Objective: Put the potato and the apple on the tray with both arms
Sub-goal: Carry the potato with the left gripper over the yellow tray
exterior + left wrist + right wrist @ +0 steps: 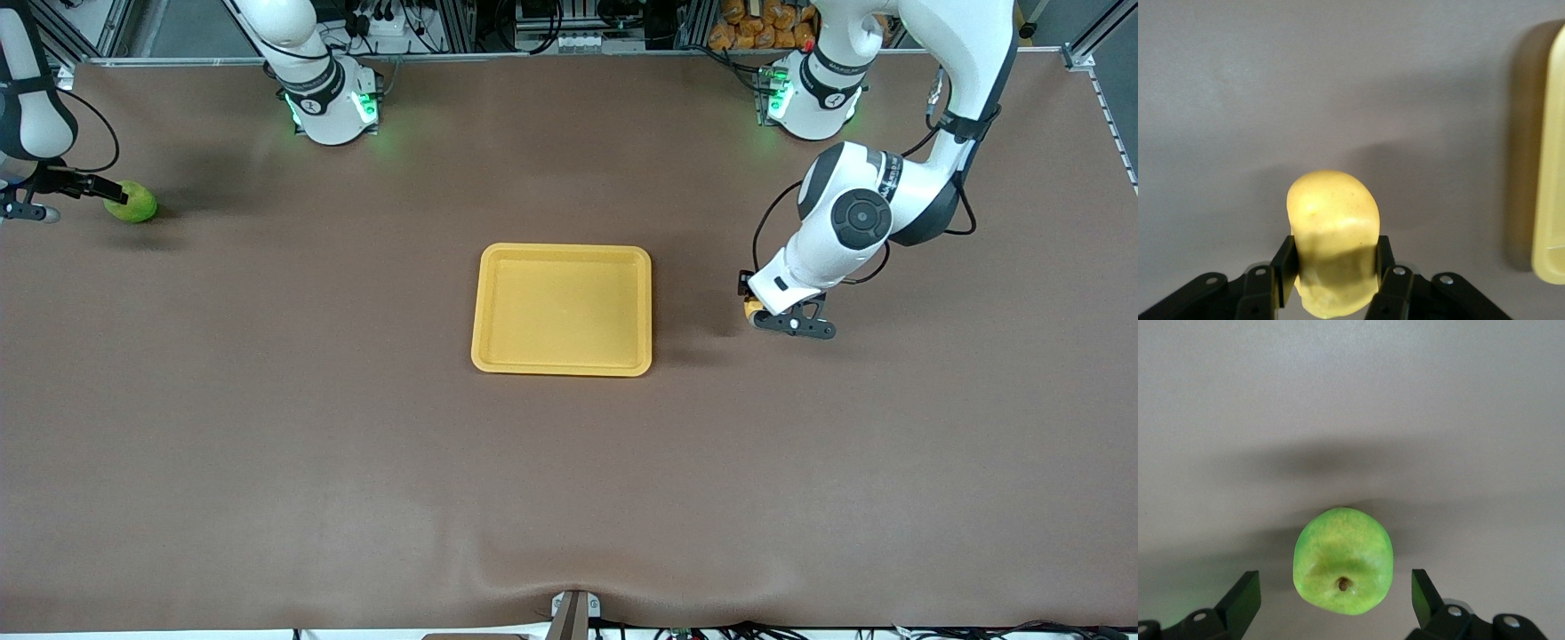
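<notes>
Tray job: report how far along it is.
Nothing is delivered yet: the tray holds nothing. In hand: the left pincer is shut on the potato, beside the tray toward the left arm's end of the table. The right pincer is open above the apple at the right arm's end, not yet gripping. Left to do: grasp the apple, then carry both onto the tray.
</notes>
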`<state>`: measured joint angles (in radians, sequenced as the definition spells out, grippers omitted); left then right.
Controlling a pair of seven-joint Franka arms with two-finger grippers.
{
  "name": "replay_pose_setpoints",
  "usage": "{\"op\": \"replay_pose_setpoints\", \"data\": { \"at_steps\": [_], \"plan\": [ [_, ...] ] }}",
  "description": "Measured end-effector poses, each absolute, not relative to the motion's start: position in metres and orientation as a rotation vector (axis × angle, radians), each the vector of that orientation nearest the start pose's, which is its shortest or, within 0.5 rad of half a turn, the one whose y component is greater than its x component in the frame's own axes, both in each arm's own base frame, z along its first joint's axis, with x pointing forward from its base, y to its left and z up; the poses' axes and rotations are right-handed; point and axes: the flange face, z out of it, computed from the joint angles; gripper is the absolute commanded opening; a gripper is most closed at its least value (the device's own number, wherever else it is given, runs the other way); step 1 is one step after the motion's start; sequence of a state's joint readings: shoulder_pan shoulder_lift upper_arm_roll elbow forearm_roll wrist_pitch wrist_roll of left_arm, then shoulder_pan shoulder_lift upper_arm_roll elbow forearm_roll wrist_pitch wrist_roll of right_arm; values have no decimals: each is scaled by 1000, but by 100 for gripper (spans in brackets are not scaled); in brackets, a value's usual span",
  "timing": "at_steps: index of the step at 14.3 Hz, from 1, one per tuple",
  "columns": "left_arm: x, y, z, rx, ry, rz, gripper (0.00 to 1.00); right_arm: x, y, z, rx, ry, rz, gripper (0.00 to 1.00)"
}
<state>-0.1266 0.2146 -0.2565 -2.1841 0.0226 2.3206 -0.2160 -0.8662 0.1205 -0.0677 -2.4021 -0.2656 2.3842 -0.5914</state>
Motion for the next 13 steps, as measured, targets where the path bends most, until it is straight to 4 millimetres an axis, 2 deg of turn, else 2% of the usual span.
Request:
{"op": "replay_pose_setpoints", "data": {
  "at_steps": [3,6,10,13],
  "plan": [
    [508,-237,301,-3149,204,108,10,276,-393,247,-3138,220,356,100],
    [505,-278,304,-3162,143,93,8,272,-391,237,-3140,220,341,100],
    [502,-328,291,-3177,43,110,6,261,-386,218,-3142,214,321,100],
    [504,-355,281,-3187,6,124,6,259,-387,214,-3144,204,322,100]
  ]
}}
